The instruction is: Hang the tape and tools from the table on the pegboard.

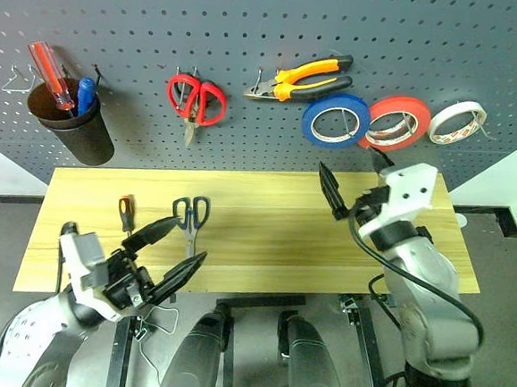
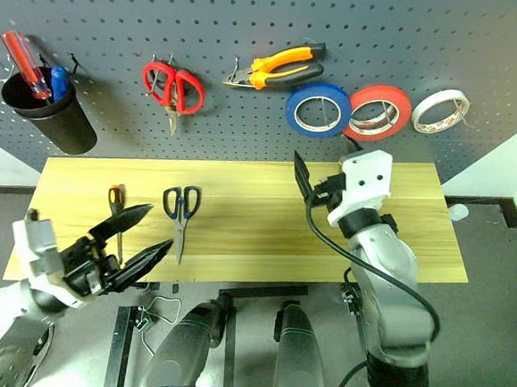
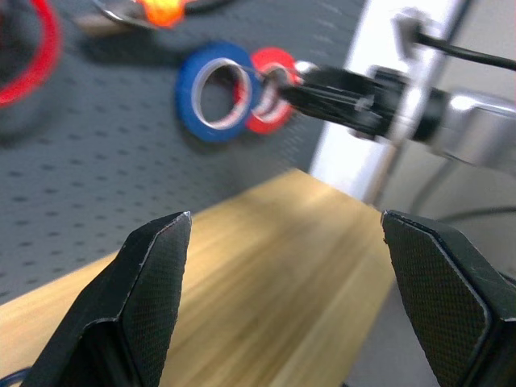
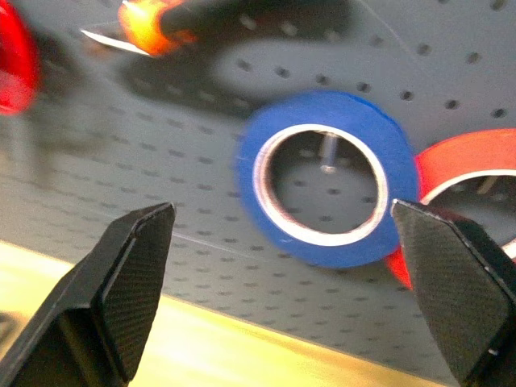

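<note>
Right wrist view: flat blue tape (image 4: 321, 179) ring on perforated grey pegboard (image 4: 242, 242) hook — right gripper (image 4: 282, 282) fingers wide apart, empty. Left gripper (image 1: 172, 249) likewise spread over grainy wooden table (image 1: 265, 225); dark-handled scissors (image 1: 191, 220), small orange-handled screwdriver (image 1: 127, 212) lie there.

Even, bright indoor light, no hard glare. Head views sharp; soft shadows under hung items on the pegboard (image 1: 253, 32). Both wrist views blurry: blue tape (image 4: 322, 177) smeared, desk (image 3: 266, 266) soft, near claw fingers (image 3: 145, 306) sharp.

Ahead of the right gripper (image 1: 330, 188), tape (image 1: 335, 120) hangs on the pegboard (image 1: 253, 32); scissors (image 1: 190, 219) and screwdriver (image 1: 126, 213) lie on the worktop (image 1: 273, 231) just beyond the left gripper (image 1: 172, 249).
</note>
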Controlling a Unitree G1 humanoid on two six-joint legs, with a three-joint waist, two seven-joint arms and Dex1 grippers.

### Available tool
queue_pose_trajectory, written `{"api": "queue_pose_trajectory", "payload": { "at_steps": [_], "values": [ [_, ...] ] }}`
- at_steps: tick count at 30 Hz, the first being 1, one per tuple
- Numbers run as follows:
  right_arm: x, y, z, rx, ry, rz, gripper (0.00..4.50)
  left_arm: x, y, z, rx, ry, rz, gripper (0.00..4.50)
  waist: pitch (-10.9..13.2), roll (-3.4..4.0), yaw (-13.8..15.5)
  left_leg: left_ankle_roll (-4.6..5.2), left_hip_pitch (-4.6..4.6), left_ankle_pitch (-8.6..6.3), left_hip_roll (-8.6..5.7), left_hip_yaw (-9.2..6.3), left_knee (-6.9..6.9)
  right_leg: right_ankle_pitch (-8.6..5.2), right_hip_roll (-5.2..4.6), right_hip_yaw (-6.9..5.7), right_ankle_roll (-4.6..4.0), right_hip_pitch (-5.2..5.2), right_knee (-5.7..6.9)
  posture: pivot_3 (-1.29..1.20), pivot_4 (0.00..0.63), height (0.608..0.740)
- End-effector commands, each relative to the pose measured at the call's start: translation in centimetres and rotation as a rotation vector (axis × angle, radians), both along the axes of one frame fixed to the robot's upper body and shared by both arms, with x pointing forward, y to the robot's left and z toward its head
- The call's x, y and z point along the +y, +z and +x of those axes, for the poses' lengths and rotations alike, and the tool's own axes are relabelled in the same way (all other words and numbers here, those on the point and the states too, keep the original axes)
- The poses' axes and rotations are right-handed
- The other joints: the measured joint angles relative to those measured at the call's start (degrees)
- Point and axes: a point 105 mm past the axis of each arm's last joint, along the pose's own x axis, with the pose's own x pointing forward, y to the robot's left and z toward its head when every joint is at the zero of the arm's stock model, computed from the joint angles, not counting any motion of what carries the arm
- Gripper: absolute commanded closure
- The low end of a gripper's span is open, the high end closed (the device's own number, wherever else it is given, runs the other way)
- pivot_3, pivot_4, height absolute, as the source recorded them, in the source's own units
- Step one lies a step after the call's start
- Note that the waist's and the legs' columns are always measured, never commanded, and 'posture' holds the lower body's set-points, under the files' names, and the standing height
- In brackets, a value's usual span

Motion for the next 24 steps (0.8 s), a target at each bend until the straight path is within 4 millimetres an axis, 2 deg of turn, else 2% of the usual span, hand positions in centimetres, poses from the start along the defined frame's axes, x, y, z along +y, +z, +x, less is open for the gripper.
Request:
{"api": "queue_pose_trajectory", "payload": {
  "at_steps": [1,3,9,13,16,24],
  "values": [
    [2.2,1.0,-3.6,0.033,0.263,0.003,0.03,2.1,-1.1,0.9,0.064,0.201,-0.013,0.54,0.01,0.01,0.1,0.0,0.0,0.0,0.0,-0.02,0.03,-0.04,0.0,-0.02,-0.06,0.02,-0.01,0.14,0.323,0.711],
    [2.4,0.4,-4.0,0.083,0.311,-0.031,0.03,3.6,-3.5,3.0,0.167,0.395,-0.047,0.54,-0.01,0.01,0.25,0.09,0.0,0.04,-0.01,-0.01,0.09,-0.12,-0.03,-0.05,-0.14,0.13,-0.07,0.12,0.316,0.711],
    [2.6,0.0,-3.7,0.12,0.308,-0.049,0.03,4.9,-5.8,7.0,0.279,0.714,-0.079,0.54,-0.06,-0.15,0.1,0.28,0.05,0.18,-0.16,-0.01,0.29,0.0,-0.16,-0.23,0.04,0.45,-0.21,0.1,0.315,0.711],
    [2.9,0.1,-3.6,0.118,0.298,-0.05,0.03,3.6,-7.1,9.0,0.35,0.777,-0.069,0.54,-0.07,-0.18,0.16,0.28,0.06,0.18,-0.17,-0.01,0.23,0.11,-0.16,-0.26,0.24,0.42,-0.19,0.08,0.319,0.711],
    [3.1,0.2,-3.6,0.119,0.289,-0.05,0.03,1.6,-8.1,10.3,0.413,0.775,-0.039,0.54,-0.07,-0.2,0.13,0.28,0.03,0.18,-0.2,-0.01,0.22,0.12,-0.17,-0.26,0.27,0.39,-0.18,0.07,0.328,0.711],
    [3.5,0.0,-3.8,0.13,0.281,-0.047,0.03,-1.9,-10.1,11.5,0.586,0.786,0.052,0.54,-0.06,-0.22,0.05,0.28,0.03,0.18,-0.19,0.0,0.22,0.13,-0.15,-0.26,0.29,0.37,-0.17,0.05,0.338,0.711]
  ]
}}
